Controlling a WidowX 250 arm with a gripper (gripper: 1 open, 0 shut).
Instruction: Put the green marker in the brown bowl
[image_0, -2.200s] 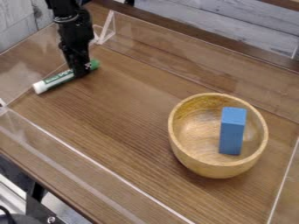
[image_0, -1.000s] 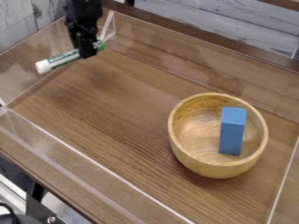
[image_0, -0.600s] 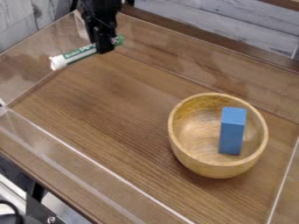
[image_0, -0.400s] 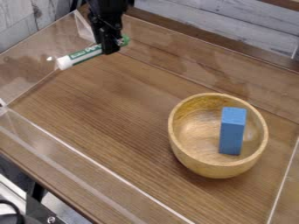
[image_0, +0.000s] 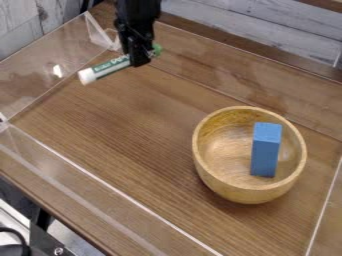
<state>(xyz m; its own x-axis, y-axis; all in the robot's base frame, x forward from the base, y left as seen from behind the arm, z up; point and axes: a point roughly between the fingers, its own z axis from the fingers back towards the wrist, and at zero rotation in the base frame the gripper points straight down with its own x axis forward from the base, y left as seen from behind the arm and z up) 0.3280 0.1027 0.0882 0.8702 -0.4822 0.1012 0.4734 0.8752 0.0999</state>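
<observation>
The green marker (image_0: 111, 68), a slim white barrel with a green label, hangs lifted above the wooden table at the upper left, lying nearly level. My black gripper (image_0: 139, 54) points straight down and is shut on the marker near its right end. The brown bowl (image_0: 214, 162), round light wood with a thick rim, sits at the lower right, well apart from the gripper. A blue block (image_0: 267, 148) stands upright inside the bowl.
Clear acrylic walls (image_0: 40, 60) ring the wooden tabletop (image_0: 120, 140); a low clear rail runs along the front edge. A pale plank wall lies behind. Dark frame hardware shows at the bottom left corner.
The gripper has carried the green marker to the right across the back of the table, after lifting it off the surface. The bowl and blue block have not moved.
</observation>
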